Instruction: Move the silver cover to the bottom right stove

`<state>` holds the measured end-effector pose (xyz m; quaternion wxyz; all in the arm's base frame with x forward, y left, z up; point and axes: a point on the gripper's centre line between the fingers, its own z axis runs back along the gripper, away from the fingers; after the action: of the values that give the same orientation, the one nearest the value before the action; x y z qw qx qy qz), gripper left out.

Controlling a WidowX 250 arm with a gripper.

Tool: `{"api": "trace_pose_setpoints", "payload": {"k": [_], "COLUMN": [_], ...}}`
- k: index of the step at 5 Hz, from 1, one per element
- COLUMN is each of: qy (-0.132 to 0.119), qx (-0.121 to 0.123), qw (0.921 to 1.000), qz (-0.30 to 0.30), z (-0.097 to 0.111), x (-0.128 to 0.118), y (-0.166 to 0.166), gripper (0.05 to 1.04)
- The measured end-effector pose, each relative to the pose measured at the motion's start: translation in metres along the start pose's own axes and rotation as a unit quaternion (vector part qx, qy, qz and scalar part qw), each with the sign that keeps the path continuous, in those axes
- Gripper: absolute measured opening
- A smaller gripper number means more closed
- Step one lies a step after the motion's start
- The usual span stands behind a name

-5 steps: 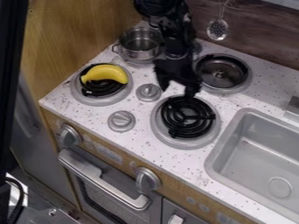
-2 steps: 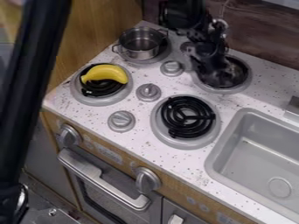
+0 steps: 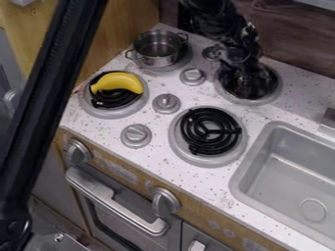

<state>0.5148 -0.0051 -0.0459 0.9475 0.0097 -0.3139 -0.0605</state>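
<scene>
Silver cover (image 3: 269, 83) is seated, as far as can be seen, on the back right burner (image 3: 256, 102), largely hidden by the black gripper (image 3: 245, 82); how far that is opened, or whether anything is held, cannot be told. Beside the front right burner (image 3: 208, 131), a grey sink (image 3: 288, 181) is set. Behind the yellow banana (image 3: 118, 82), a metal pot (image 3: 157, 60) is placed

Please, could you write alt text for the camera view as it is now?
Black pincer over the back right burner of a toy kitchen. Pot on the back left burner, banana on the front left burner; sink at right.
</scene>
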Motion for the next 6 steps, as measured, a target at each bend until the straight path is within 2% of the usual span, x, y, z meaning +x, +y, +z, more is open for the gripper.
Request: {"api": "trace_pose_setpoints", "payload": {"k": [1,2,3,4,5,6], "qy": [-0.004,0.001,0.018,0.022,0.024,0.021], "qx": [0.000,0.001,0.005,0.006,-0.005,-0.004], "qw": [1.0000,1.0000,0.9998,0.9997,0.9997,0.9997], "qz": [0.003,0.008,0.007,0.008,0.002,-0.006], "z": [-0.003,-0.006,-0.005,-0.005,-0.005,0.012], "x": [0.004,0.005,0.002,0.002,0.001,-0.009], "y": [-0.001,-0.001,-0.004,-0.004,-0.007,-0.008], "gripper": [0.996,0.950,0.675,0.408,0.269,0.269]}}
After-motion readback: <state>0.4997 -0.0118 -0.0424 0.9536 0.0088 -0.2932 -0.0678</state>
